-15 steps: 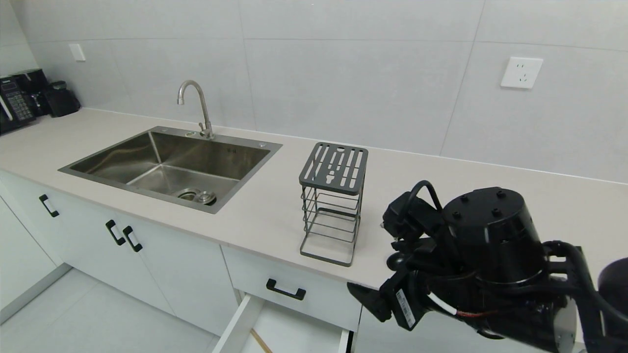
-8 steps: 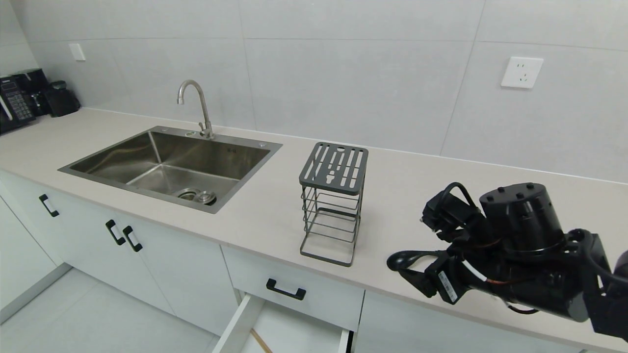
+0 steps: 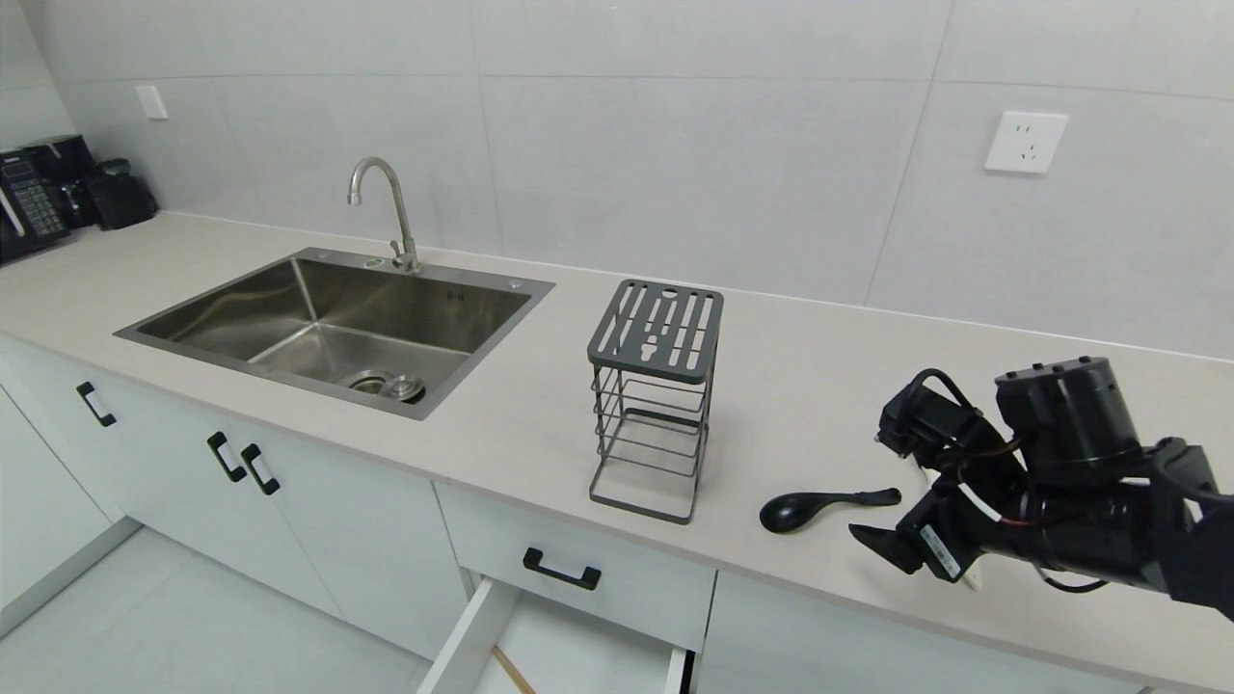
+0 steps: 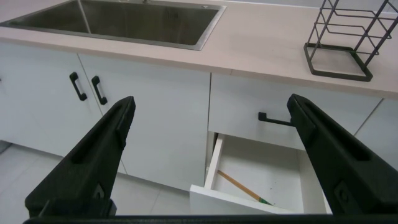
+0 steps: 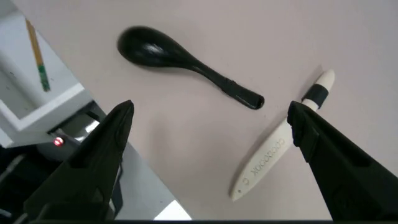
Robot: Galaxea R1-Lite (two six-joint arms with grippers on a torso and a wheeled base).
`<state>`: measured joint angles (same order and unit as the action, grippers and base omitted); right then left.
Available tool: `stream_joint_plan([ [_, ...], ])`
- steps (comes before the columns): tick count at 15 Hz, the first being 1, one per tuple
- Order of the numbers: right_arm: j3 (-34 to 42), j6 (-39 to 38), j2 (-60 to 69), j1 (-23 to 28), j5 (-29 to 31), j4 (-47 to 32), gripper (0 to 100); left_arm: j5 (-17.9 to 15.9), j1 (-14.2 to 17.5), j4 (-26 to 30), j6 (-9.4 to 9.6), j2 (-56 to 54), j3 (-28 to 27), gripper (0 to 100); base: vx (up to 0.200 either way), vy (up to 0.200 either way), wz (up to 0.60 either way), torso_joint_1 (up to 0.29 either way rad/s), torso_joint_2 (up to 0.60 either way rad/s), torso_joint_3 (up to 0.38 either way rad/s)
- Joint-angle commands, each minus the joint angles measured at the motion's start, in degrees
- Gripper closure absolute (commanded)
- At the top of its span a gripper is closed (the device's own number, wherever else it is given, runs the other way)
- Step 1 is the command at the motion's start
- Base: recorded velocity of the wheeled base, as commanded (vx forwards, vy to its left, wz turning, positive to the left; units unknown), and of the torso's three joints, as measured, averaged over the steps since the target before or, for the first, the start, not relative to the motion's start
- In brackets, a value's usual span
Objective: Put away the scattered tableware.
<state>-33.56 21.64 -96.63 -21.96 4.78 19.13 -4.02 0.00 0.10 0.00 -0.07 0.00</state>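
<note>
A black spoon (image 3: 819,506) lies flat on the beige counter (image 3: 501,424), to the right of the wire rack (image 3: 656,400). My right gripper (image 3: 882,542) hovers just right of the spoon's handle end, open and holding nothing. Under its spread fingers in the right wrist view lie the spoon (image 5: 186,59) and a white utensil with a black band (image 5: 273,149), side by side on the counter. My left gripper (image 4: 211,102) is open and empty in front of the cabinets, above the pulled-out drawer (image 4: 261,180). A thin stick (image 4: 242,186) lies in that drawer.
The steel sink (image 3: 337,323) with its tap (image 3: 386,207) is set into the counter at the left. Dark appliances (image 3: 58,188) stand at the far left. The open drawer (image 3: 559,646) juts out below the rack. A tiled wall backs the counter.
My right arm has swung to the right and drawn back over the counter, uncovering the black spoon. The spoon, rack and drawer have not moved.
</note>
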Motion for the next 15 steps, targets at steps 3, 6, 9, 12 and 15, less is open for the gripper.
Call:
stream_joint_plan([
  [3,0.51,3.15,-8.57,0.51,-0.3,7.15,0,-0.02,0.0,-0.01,0.0,0.07,0.0,0,0.0,0.0,0.0,0.0,0.0,0.0],
  [6,0.34,3.32,-10.15,0.51,-2.14,8.47,0,-0.02,0.0,-0.01,0.0,0.07,0.0,0,0.0,0.0,0.0,0.0,0.0,0.0],
  [9,-0.45,3.32,-11.82,0.77,-2.05,8.65,0,-0.02,0.0,-0.01,0.0,0.07,0.0,0,0.0,0.0,0.0,0.0,0.0,0.0],
  [12,-0.89,3.06,-14.02,0.86,-1.88,10.4,0,-0.02,0.0,-0.01,0.0,0.07,0.0,0,0.0,0.0,0.0,0.0,0.0,0.0],
  [15,-3.18,2.0,-15.69,0.95,-2.14,12.34,0,-0.02,0.0,-0.01,0.0,0.07,0.0,0,0.0,0.0,0.0,0.0,0.0,0.0],
])
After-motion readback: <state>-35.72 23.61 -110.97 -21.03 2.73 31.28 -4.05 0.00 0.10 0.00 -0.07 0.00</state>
